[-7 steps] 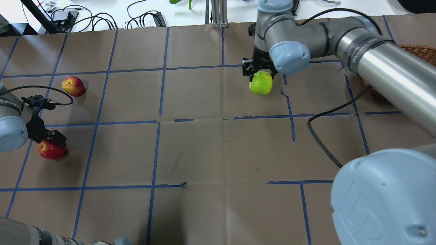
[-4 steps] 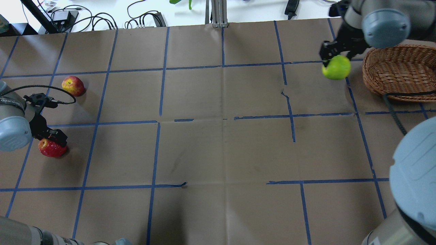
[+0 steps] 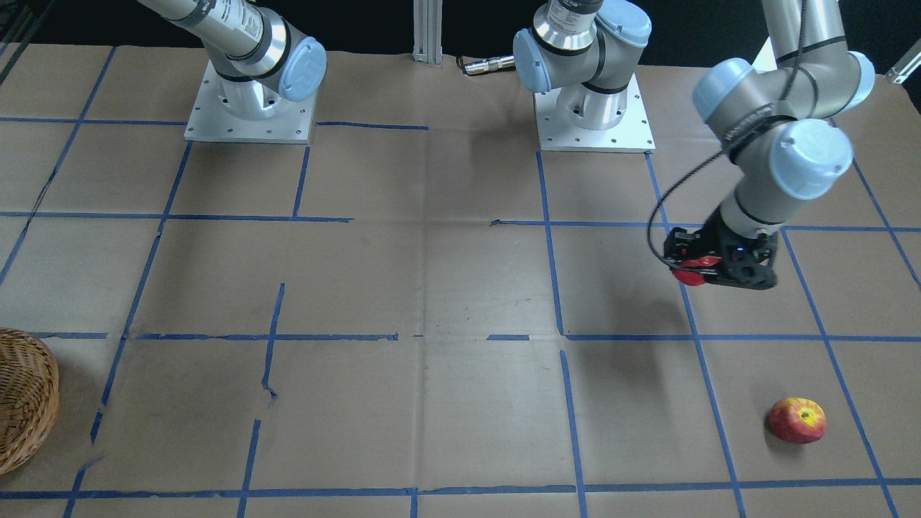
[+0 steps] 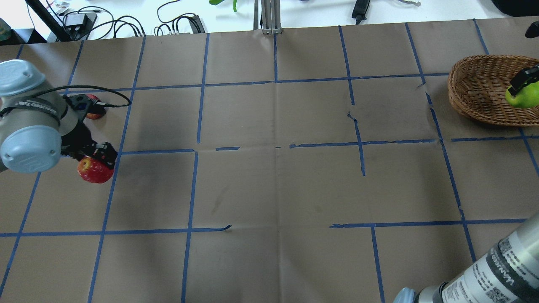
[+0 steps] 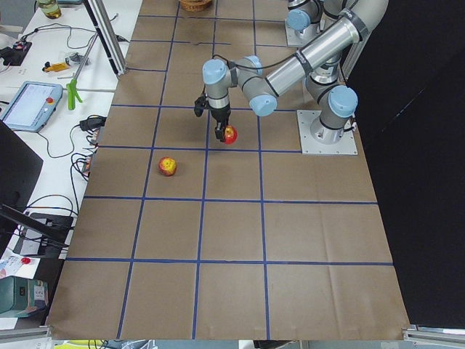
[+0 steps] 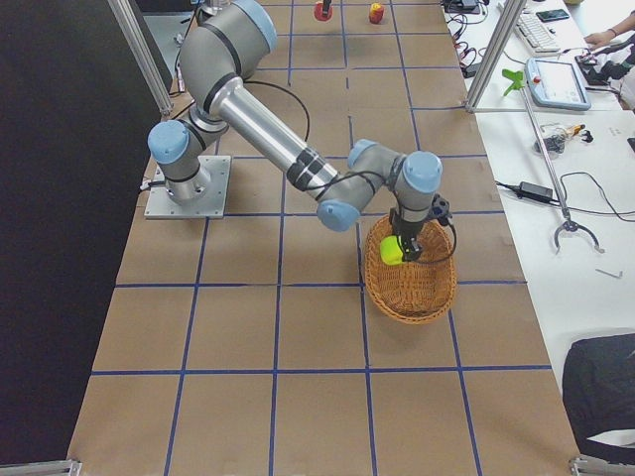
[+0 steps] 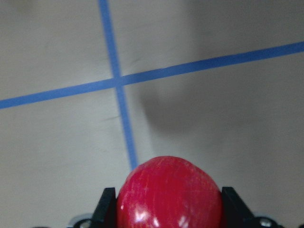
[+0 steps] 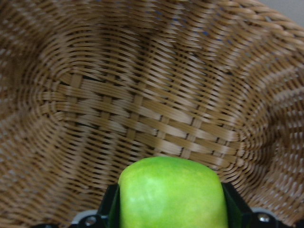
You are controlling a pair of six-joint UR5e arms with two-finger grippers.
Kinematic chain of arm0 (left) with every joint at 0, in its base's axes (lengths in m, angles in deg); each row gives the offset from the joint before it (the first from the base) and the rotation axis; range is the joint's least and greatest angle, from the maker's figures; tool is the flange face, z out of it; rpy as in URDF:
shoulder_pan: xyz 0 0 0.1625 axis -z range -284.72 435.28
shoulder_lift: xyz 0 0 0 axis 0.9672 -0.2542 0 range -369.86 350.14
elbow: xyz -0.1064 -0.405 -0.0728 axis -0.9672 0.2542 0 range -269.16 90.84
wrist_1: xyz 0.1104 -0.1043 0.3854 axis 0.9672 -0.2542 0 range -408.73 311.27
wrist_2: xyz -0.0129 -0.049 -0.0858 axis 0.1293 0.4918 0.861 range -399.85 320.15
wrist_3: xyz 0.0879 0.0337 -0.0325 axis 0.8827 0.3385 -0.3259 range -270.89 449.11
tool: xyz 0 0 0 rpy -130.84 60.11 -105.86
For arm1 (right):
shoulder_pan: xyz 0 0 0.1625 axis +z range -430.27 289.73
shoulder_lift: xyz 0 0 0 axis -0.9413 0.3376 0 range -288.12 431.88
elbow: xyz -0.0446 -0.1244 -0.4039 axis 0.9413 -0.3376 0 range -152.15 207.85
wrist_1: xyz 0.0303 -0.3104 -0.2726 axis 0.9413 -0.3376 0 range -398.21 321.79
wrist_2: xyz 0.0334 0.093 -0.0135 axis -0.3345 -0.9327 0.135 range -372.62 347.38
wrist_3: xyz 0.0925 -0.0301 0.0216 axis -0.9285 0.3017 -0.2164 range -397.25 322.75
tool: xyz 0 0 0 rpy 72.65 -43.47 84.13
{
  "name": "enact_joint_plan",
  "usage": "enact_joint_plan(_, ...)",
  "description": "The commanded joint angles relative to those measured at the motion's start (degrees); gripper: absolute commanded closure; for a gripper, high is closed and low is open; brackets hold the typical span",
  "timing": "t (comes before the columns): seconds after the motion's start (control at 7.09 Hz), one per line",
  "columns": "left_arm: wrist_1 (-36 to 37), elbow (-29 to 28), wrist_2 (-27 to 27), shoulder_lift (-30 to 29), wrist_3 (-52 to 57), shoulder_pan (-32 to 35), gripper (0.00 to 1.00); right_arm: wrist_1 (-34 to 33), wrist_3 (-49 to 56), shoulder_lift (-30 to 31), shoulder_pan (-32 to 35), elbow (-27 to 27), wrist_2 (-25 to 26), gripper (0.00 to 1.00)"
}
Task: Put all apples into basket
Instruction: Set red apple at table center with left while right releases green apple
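Left arm (image 3: 752, 111) and right arm (image 6: 263, 124) are silver tubes with pale blue joint caps (image 3: 813, 158), each on a square metal base plate (image 3: 216, 129) with screws. Left pincer (image 7: 169, 211) and right pincer (image 8: 171, 213) are black, plus a looping black cable (image 3: 650, 230).

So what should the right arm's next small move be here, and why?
Probably open the right end effector and drop the green apple. The apple hangs gripped over the basket, and the wrist view shows woven floor directly beneath it, so a release should land it inside.
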Motion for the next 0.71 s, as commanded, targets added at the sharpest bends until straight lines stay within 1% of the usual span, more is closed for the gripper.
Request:
enact_joint_plan(0.0, -1.47, -4.36, 7.55, -2.14, -7.38, 15.13, 0.82, -1.59, 3.56, -4.81, -1.61, -3.98, -0.02, 0.76)
enact_joint_plan(0.14, -2.94, -10.05, 8.11, -5.73, -10.08, 19.79, 0.82, -1.59, 3.65, -5.34, -1.70, -3.98, -0.02, 0.25)
enact_joint_plan(0.28, -4.09, -16.46, 8.20, -10.47, -13.93, 23.84, 0.82, -1.51, 3.56, -5.43, -1.70, -3.98, 0.07, 0.17)
enact_joint_plan(0.42, -5.49, -23.66, 8.12, -16.69, -17.45, 27.45, 0.82, -1.51, 3.47, -5.26, -1.70, -4.07, 0.07, 0.00)
enact_joint_plan(0.56, -6.64, -30.69, 8.12, -22.76, -21.93, 30.62, 0.82, -1.16, 3.39, -5.08, -1.70, -4.42, 0.07, 0.00)
